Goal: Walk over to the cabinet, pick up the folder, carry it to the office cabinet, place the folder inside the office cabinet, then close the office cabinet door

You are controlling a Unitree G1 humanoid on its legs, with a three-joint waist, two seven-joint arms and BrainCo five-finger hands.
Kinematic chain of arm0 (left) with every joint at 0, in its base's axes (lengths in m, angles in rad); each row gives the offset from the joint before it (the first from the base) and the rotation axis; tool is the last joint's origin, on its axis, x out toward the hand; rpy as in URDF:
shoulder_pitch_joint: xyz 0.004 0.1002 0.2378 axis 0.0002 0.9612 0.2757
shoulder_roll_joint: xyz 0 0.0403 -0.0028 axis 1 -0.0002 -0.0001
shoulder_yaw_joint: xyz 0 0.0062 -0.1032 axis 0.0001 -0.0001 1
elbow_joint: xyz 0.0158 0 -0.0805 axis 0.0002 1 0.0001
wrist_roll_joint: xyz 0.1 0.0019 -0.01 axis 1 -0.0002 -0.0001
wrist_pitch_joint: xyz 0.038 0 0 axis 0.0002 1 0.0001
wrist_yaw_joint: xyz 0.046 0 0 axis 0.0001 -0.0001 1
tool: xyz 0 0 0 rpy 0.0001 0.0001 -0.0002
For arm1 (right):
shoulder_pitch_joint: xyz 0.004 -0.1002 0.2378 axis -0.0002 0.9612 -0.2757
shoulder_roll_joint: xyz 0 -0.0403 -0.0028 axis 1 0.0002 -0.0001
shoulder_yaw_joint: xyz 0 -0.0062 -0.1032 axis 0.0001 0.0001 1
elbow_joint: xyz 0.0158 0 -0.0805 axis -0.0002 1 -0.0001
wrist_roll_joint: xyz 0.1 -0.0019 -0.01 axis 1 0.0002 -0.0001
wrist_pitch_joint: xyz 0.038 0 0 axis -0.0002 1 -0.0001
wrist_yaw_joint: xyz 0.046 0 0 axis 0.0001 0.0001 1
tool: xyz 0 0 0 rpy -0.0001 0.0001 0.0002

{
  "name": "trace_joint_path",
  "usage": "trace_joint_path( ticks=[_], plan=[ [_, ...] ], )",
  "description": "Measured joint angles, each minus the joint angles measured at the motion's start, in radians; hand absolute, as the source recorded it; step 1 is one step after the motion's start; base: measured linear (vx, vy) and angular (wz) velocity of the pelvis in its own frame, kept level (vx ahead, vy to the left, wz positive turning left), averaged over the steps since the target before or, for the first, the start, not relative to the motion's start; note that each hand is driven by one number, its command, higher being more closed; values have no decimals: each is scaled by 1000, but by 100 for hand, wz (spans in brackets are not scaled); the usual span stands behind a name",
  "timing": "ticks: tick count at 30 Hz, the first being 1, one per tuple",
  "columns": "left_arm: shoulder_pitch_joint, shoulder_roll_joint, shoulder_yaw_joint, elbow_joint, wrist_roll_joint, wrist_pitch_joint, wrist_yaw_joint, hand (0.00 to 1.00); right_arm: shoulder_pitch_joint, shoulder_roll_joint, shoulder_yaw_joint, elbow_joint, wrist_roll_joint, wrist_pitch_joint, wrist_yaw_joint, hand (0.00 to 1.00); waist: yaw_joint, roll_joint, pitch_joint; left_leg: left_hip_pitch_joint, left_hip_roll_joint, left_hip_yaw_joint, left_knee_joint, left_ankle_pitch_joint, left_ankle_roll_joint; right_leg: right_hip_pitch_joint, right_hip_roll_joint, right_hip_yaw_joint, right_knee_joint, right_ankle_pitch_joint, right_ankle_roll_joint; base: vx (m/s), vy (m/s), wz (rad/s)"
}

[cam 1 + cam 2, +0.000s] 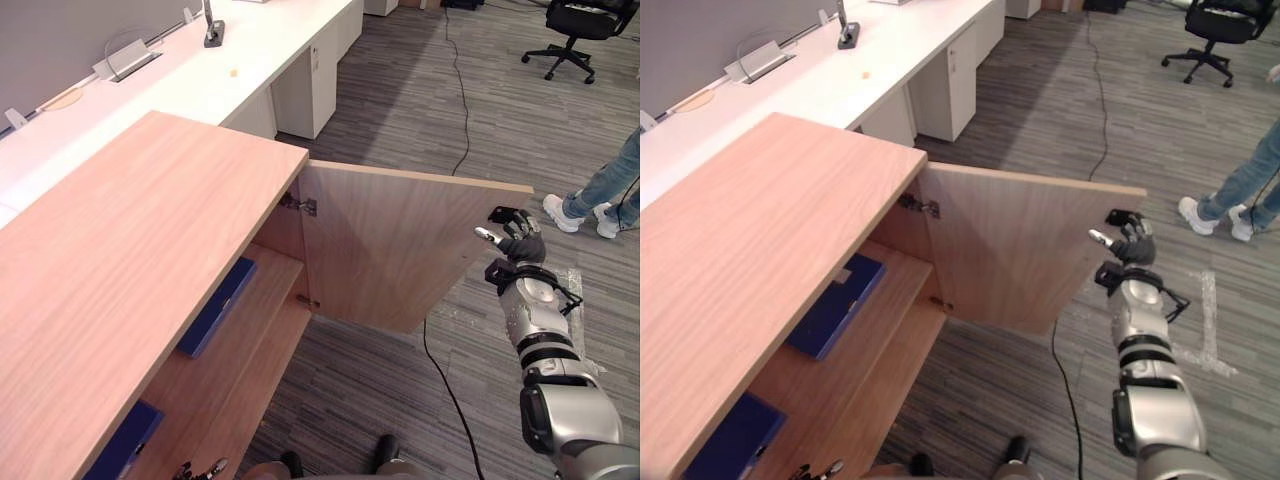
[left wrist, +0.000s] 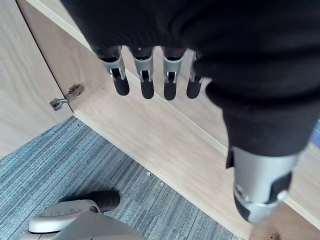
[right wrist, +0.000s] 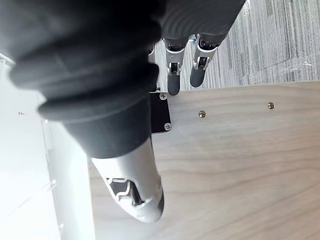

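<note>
The wooden office cabinet [image 1: 120, 240] stands at my left with its door [image 1: 400, 250] swung wide open. A blue folder [image 1: 830, 305] lies flat on the upper shelf inside, and a second blue folder [image 1: 735, 435] lies on the same shelf. My right hand [image 1: 518, 240] is at the door's free outer edge, open with its fingers [image 3: 182, 70] straight; I cannot tell if they touch the wood. My left hand [image 1: 200, 468] hangs low by the cabinet's bottom shelf, open and holding nothing, its fingers [image 2: 145, 75] straight.
A long white desk [image 1: 220, 70] runs behind the cabinet. A black office chair [image 1: 580, 30] stands at the far right. A person's legs in jeans and white shoes [image 1: 600, 195] stand on the carpet just beyond the door's edge.
</note>
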Motion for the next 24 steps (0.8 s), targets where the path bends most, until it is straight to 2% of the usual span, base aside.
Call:
trace_joint_path(
  ticks=[8,15,17,20,24],
  plan=[
    [0,4,-19,-27,1,-12,-13,0,-114,-39,50,122,-30,21,11,0,-8,4,13,-25,-3,-23,4,14,0,-14,-2,-18,5,6,-5,-43,-20,6],
    [2,12,-35,-40,0,-18,-20,0,-120,-67,118,100,-71,42,12,0,-12,9,23,-55,7,-40,21,21,-3,-22,2,-30,3,10,-11,-64,-25,4],
    [2,9,-43,-47,1,-18,-23,0,-75,-77,133,-33,-92,77,8,0,-20,17,32,-73,12,-39,24,14,-14,-47,5,-21,-1,6,-10,-87,-17,-14],
    [3,11,-42,-61,8,-18,-23,0,26,-71,152,-220,-108,77,4,0,-33,30,45,-81,34,-26,41,6,-24,-55,27,2,0,5,-13,-38,-34,-22],
    [-1,11,-42,-100,16,-20,-25,0,96,-72,209,-344,-108,75,4,0,-54,33,43,-77,68,-22,42,7,-35,-55,56,0,5,0,-27,34,-74,-12]
  ],
)
